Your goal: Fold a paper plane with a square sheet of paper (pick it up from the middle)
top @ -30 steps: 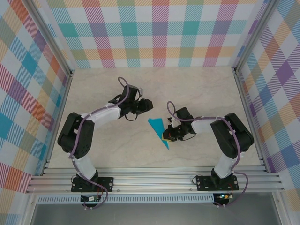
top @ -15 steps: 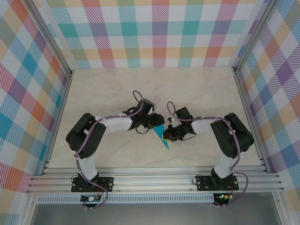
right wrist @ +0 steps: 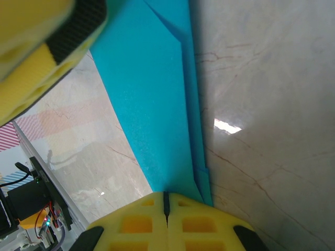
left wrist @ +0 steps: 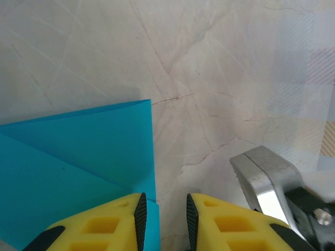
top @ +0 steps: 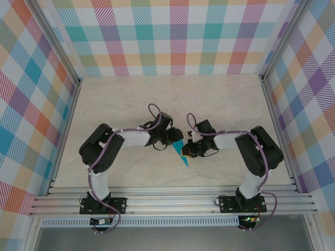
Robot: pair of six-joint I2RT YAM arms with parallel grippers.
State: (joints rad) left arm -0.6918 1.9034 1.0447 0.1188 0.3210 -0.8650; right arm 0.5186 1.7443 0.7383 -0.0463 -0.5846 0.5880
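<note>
Paper plane edge meets closed right fingers; left fingers slightly apart

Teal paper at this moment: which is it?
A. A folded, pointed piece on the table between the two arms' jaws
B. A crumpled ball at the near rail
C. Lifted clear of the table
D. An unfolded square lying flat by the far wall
A: the paper plane lies on the table as a narrow creased point, with the jaws of both arms at its edges.
</note>
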